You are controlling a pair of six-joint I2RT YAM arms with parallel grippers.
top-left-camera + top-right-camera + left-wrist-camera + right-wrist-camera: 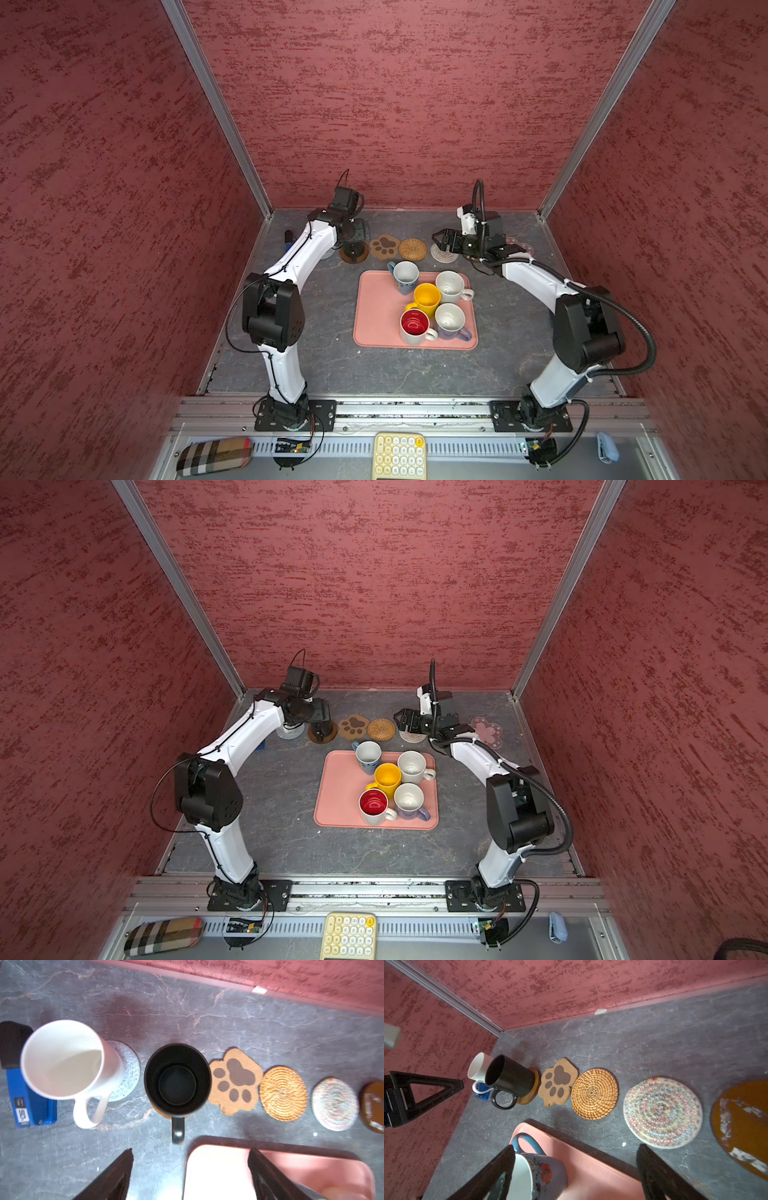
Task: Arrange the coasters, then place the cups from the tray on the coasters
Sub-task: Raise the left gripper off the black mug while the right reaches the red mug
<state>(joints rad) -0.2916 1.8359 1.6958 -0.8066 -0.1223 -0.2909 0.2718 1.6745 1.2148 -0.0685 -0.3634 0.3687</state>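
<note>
On the counter [274, 837], five cups are gathered on the pink tray [336, 800]: blue cup [368, 755], yellow cup [387, 777], white cup [411, 766], lavender cup [409, 800], red-lined cup [374, 806]. Behind it, the paw coaster [353, 726] and wicker coaster [381, 728] are laid side by side.

Grey marbled tabletop [316, 365] with pink tray [376, 316], coaster row [412, 249], perhaps a stapler [31, 1101].

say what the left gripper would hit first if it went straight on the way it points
Most likely the black mug: its handle lies ahead of the left gripper, between its open jaws. Depth is unclear, so it could slip past onto the table.
</note>
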